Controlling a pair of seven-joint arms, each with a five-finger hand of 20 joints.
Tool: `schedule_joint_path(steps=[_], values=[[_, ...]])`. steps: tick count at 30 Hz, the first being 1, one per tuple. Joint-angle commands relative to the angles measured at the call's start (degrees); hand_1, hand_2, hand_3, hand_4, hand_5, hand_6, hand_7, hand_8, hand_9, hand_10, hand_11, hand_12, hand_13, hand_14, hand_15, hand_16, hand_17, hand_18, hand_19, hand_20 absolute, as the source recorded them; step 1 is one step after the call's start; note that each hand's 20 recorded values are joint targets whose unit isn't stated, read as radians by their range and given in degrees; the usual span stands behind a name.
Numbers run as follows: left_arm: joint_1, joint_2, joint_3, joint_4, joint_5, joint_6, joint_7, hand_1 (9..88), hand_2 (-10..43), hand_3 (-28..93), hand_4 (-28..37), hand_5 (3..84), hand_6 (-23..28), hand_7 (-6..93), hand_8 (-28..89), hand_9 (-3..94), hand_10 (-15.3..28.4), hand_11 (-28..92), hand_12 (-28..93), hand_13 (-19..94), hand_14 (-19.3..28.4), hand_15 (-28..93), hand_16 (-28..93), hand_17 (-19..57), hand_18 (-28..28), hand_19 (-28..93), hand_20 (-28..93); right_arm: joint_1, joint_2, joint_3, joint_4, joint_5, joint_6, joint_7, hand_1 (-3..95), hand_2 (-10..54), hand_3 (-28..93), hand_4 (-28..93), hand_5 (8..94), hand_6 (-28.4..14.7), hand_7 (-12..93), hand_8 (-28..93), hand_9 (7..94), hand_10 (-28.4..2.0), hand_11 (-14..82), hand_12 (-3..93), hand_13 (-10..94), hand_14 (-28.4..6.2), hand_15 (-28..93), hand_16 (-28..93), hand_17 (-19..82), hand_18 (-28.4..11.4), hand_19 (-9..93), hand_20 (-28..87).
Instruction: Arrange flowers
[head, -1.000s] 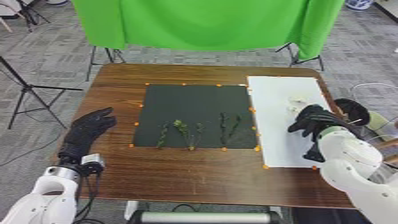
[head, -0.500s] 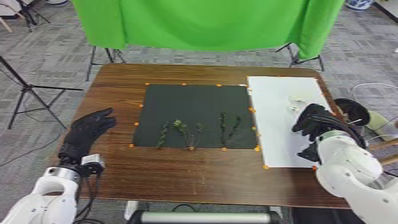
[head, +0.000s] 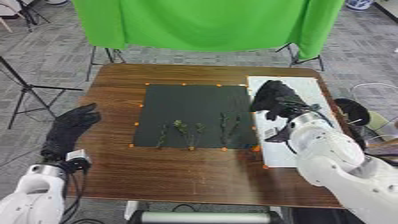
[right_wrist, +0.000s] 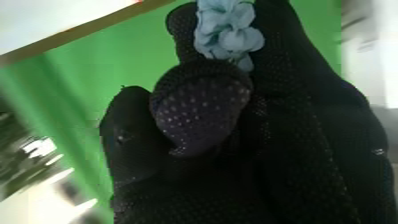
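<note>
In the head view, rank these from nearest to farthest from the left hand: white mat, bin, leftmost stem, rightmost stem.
From the left hand:
1. Leftmost stem, black mat's left part
2. Rightmost stem, black mat's right part
3. White mat, table's right side
4. Bin, beyond the table's right edge

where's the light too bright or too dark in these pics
Right wrist view: glaring white patches beside the green cloth, right hand nearly lost in shadow; head view: fairly even light, white board brightest on the table.

Matt green cloth (head: 204, 27), wooden table (head: 178, 177)
</note>
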Motion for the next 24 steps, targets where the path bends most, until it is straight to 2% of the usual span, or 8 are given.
schedule_joint_path(steps=[1, 2, 4, 6, 14, 16, 17, 24], values=[[-0.9, 1.52, -2.08, 2.18, -9.15, 13.15, 3.06, 16.7, 22.5, 61, -28.3, 52.0, 0.4, 15.9, -8, 51.2, 13.7, 21, 13, 39, 15.6, 20, 0, 7.3, 10.9, 11, 18, 26.7, -16.1, -19.0, 7.4, 2.2, -4.9, -6.4, 60.7, -9.5, 60, -11, 82.1, -2.0, 20, 9, 91.1, -11.8, 4.9, 34.0, 94, -1.6, 53, 30, 69, -8.0, 91, 43], [-1.5, 1.48, -1.18, 2.31, -9.60, 14.50, 3.66, 16.6, 25.8, 61, -28.3, 52.5, 0.2, 16.0, -8, 51.9, 13.9, 21, 13, 39, 15.6, 20, 0, 7.4, 10.6, 11, 18, 27.9, -18.2, -20.7, 8.8, 1.7, -4.7, -6.6, 60.6, -9.5, 60, -11, 82.1, -1.9, 20, 9, 91.1, -11.8, 4.9, 34.0, 94, -1.6, 53, 30, 69, -7.9, 91, 43], [-2.3, 1.02, -0.29, 2.63, -8.99, 14.48, 3.35, 18.9, 30.2, 61, -28.3, 53.5, 0.1, 16.4, -8, 52.9, 13.9, 21, 13, 40, 15.5, 21, 0, 7.9, 10.1, 11, 18, 29.5, -22.0, -23.1, 11.5, 1.9, -5.4, -7.2, 60.6, -9.5, 60, -11, 82.0, -1.9, 20, 8, 91.0, -11.9, 5.0, 34.1, 94, -1.6, 53, 30, 69, -8.0, 92, 43], [-3.3, 1.14, 1.70, 3.04, -9.52, 15.65, 3.77, 20.5, 31.7, 61, -28.3, 54.2, 0.2, 16.8, -8, 53.4, 13.9, 21, 13, 41, 15.5, 22, -1, 8.4, 9.9, 11, 18, 30.5, -25.5, -25.3, 13.9, 1.5, -6.0, -7.2, 60.5, -9.5, 60, -11, 81.9, -1.8, 20, 8, 91.0, -11.9, 4.9, 33.9, 94, -1.5, 53, 30, 69, -7.9, 92, 43], [-6.6, 1.01, 4.63, 3.75, -8.38, 14.20, 4.36, 20.7, 31.9, 63, -28.3, 54.8, 1.3, 17.3, -9, 54.2, 13.9, 22, 13, 42, 15.7, 24, -2, 8.8, 9.7, 12, 18, 32.6, -36.6, -31.3, 23.7, -0.7, -8.8, -11.7, 60.4, -9.5, 60, -11, 81.6, -1.6, 21, 7, 90.7, -12.2, 5.4, 33.4, 94, -1.5, 54, 30, 69, -8.3, 92, 43], [-7.5, 1.25, 5.22, 3.64, -7.80, 13.55, 4.16, 20.5, 31.5, 64, -28.3, 54.8, 1.3, 17.3, -9, 54.1, 13.9, 22, 13, 42, 15.7, 24, -2, 8.7, 9.7, 12, 18, 33.0, -38.4, -32.7, 25.4, -1.1, -9.5, -11.9, 60.5, -9.5, 60, -12, 81.5, -1.4, 21, 7, 90.5, -12.2, 5.5, 33.4, 94, -1.5, 54, 30, 69, -8.3, 93, 43], [-7.6, 1.64, 6.50, 2.48, -7.57, 14.70, 4.63, 20.5, 31.2, 64, -28.3, 54.8, 1.3, 17.3, -9, 54.1, 13.9, 22, 13, 42, 15.7, 24, -2, 8.7, 9.8, 12, 18, 33.0, -39.1, -33.2, 26.1, -1.8, -10.2, -12.5, 60.5, -9.5, 60, -12, 81.4, -1.4, 22, 7, 90.4, -12.3, 5.4, 33.2, 94, -1.5, 54, 30, 69, -8.3, 93, 43], [-11.2, 1.93, 10.50, 2.63, -6.96, 13.92, 4.73, 21.8, 29.2, 65, -28.3, 54.4, 1.2, 17.5, -9, 54.0, 13.9, 22, 13, 42, 15.7, 24, -2, 8.3, 10.0, 12, 18, 30.7, -41.8, -34.0, 29.4, -5.6, -13.6, -13.6, 60.4, -9.5, 60, -13, 80.9, -0.9, 22, 6, 89.7, -12.5, 5.7, 32.2, 94, -1.5, 54, 30, 68, -8.6, 93, 43]])
